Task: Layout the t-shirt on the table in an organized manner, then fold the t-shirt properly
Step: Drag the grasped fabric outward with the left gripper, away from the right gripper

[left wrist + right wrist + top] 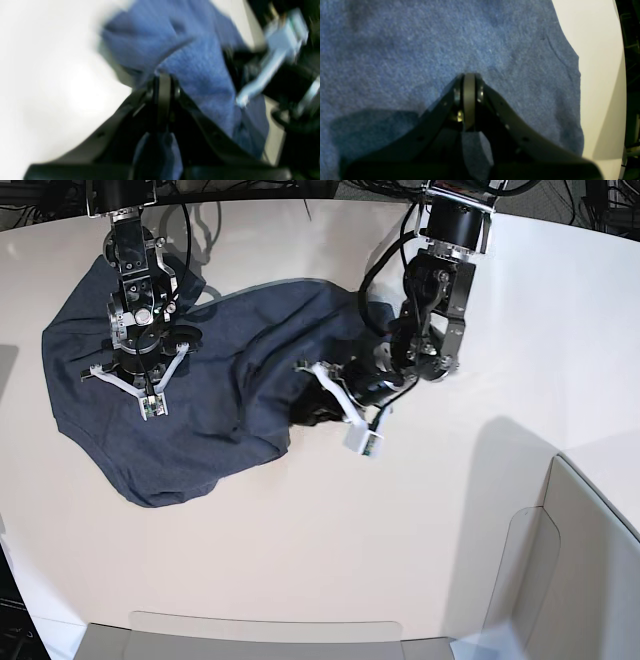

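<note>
Table (300, 580): pale, broad. T-shirt (200, 390): rumpled, spread over table's far left part in base view. Left gripper (163, 77): jaws closed, pinching t-shirt edge, view blurred. Right gripper (469, 76): jaws closed, tips at t-shirt; contact with or grasp of cloth unclear.

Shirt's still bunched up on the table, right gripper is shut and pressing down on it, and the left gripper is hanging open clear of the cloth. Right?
Not quite. The left gripper is shut, pinching a fold of the t-shirt, as the left wrist view shows. The right gripper is shut with its tips at the cloth, but whether it presses on or grasps it is unclear; the shirt is bunched on the table.
</note>
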Motion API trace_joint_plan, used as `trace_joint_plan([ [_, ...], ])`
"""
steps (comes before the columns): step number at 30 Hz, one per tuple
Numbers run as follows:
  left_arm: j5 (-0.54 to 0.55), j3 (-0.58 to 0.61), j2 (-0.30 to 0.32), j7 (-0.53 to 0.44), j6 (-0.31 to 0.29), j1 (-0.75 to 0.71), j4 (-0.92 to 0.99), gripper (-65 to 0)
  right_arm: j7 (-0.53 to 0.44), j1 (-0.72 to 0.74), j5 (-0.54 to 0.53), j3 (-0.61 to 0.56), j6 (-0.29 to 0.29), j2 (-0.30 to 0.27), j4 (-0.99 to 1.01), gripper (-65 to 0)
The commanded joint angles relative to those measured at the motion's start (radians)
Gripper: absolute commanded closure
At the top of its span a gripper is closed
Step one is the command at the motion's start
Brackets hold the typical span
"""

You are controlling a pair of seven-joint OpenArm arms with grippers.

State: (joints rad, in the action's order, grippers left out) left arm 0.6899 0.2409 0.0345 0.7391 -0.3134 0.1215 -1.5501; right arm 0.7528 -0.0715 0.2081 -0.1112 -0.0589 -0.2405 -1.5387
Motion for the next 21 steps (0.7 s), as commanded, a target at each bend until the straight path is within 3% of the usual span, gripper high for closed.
trace_joint_plan([
  [1,0.018,-0.031,-0.003,-0.022,-0.007,0.022,-0.045,-0.3,0.141,-0.035,-0.082,-0.009,-0.065,0.003,0.027,0.0],
  [21,0.018,-0.479,-0.009,-0.034,-0.005,-0.047,-0.094,-0.2,0.141,-0.029,-0.082,-0.006,-0.065,0.008,0.028,0.0],
])
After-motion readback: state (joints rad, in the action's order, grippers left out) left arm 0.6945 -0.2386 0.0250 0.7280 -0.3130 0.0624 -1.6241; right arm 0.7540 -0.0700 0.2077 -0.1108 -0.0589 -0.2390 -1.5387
